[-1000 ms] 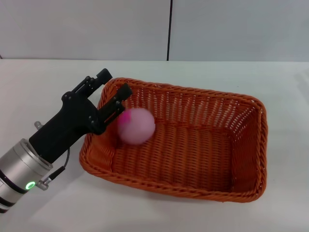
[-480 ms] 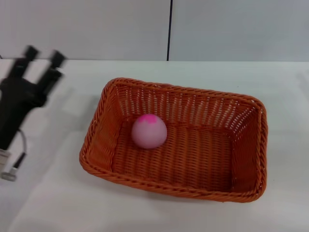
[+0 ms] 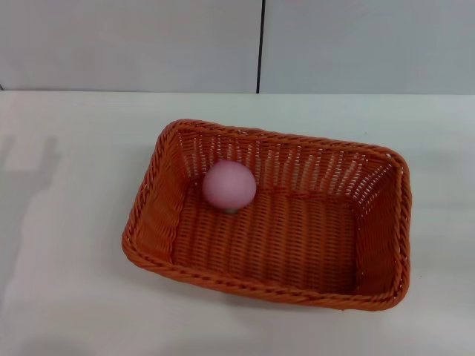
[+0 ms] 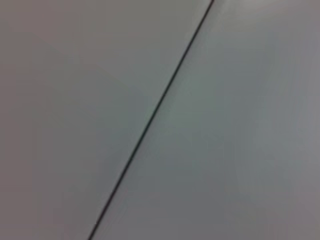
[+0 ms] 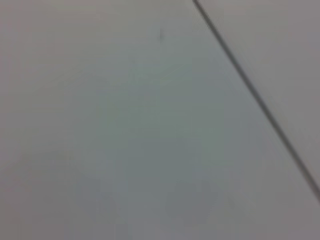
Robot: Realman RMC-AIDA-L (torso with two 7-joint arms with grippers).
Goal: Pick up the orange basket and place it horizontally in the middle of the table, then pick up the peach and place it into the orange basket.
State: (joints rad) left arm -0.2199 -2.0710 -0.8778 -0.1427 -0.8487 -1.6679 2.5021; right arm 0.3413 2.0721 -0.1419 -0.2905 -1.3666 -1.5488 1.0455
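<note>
Peach sits inside the basket, toward its left-rear part, resting on the woven floor. Basket lies lengthwise about mid-worktop. The left claw is open, but we can't see the right one, so we can't tell its state; both wrist views show just a grey wall with a seam.

The orange basket is a warm orange weave with openwork sides and a braided rim. The peach is plain soft pink. The table is matte white, apparently unmarked.
</note>
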